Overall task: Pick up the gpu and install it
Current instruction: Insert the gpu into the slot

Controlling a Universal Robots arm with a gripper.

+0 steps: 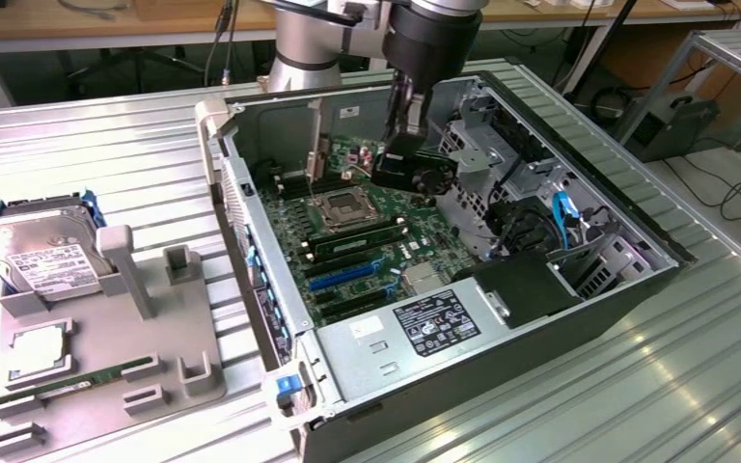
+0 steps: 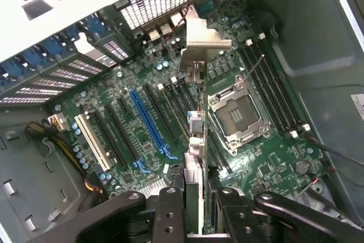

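Observation:
My gripper (image 2: pixel 193 200) is shut on the gpu (image 2: pixel 194 157), a thin card seen edge-on between the two black fingers (image 2: pixel 170 211). Its silver bracket (image 2: pixel 200 38) is at the end away from the gripper. The card hangs over the motherboard (image 2: pixel 131 83), between the row of expansion slots and the CPU socket (image 2: pixel 236 115). It is above the board, not seated in a slot. In the exterior view the gripper (image 1: pixel 394 169) is inside the open computer case (image 1: pixel 235 193), near its far end above the socket (image 1: pixel 344 207).
A blue slot (image 2: pixel 149 123) and a white slot (image 2: pixel 94 143) lie beside the card. The power supply (image 1: pixel 435 323) fills the case's near end. To the exterior view's left, a grey fixture (image 1: pixel 151 328) holds a hard drive (image 1: pixel 42 251), a CPU (image 1: pixel 39 347) and a memory stick (image 1: pixel 74 381).

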